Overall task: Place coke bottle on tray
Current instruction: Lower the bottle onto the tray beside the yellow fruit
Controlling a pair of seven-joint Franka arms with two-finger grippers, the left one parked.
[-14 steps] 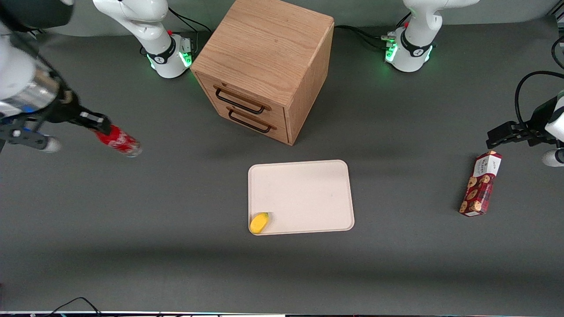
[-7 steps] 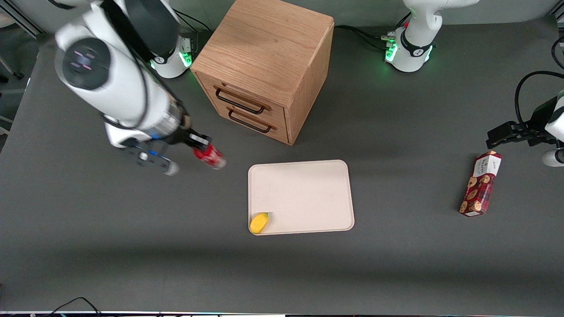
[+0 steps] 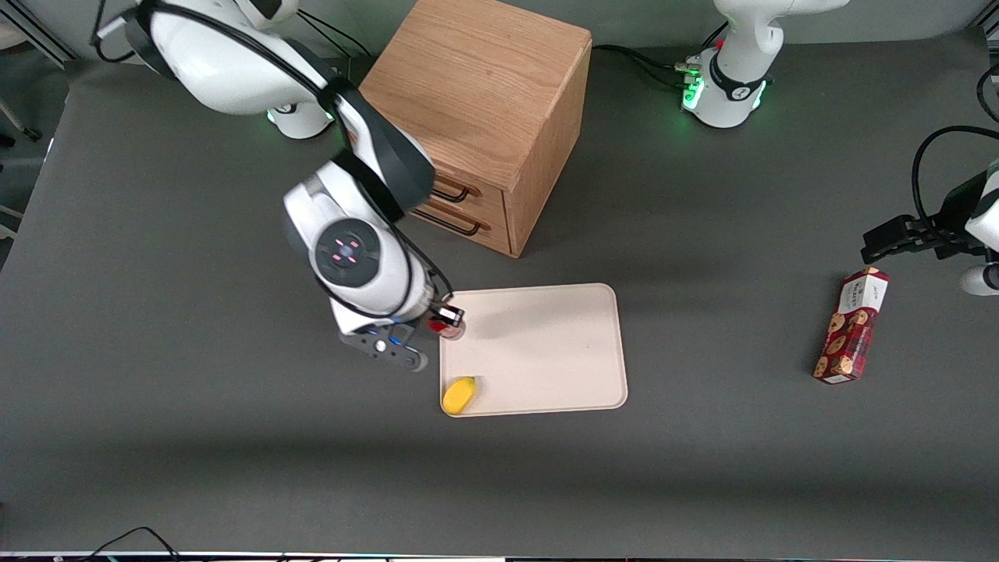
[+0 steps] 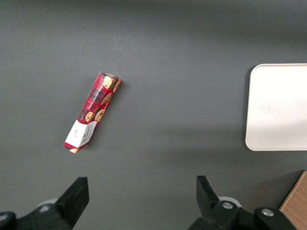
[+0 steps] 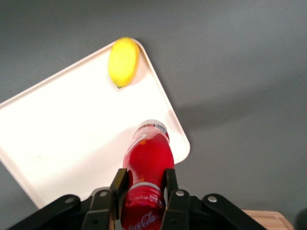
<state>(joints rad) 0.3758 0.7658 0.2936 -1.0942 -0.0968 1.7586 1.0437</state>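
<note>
- A lemon (image 3: 459,394) lies in the tray's (image 3: 546,351) corner nearest the front camera, on the working arm's side; in the right wrist view the lemon (image 5: 123,62) sits against the tray rim (image 5: 165,110), apart from the bottle
- A wooden cabinet (image 3: 476,109) with two drawers stands farther from the front camera than the tray, with bare table between them; the right arm's elbow hides part of its drawer handles
- A cookie box (image 3: 852,325) lies flat on the table toward the parked arm's end, well apart from the tray; the left wrist view shows the box (image 4: 92,112) and one tray edge (image 4: 254,110)
- The gripper (image 3: 447,320) hangs above the tray's edge on the working arm's side, near the corner closest to the cabinet
- Its fingers (image 5: 119,184) pinch the coke bottle (image 5: 147,165) around the upper body, the silvery base pointing down over the tray's rim
- One second ago the gripper carried the bottle tilted, far toward the working arm's end of the table; half a second ago it was short of the tray; now the bottle is over the tray
</note>
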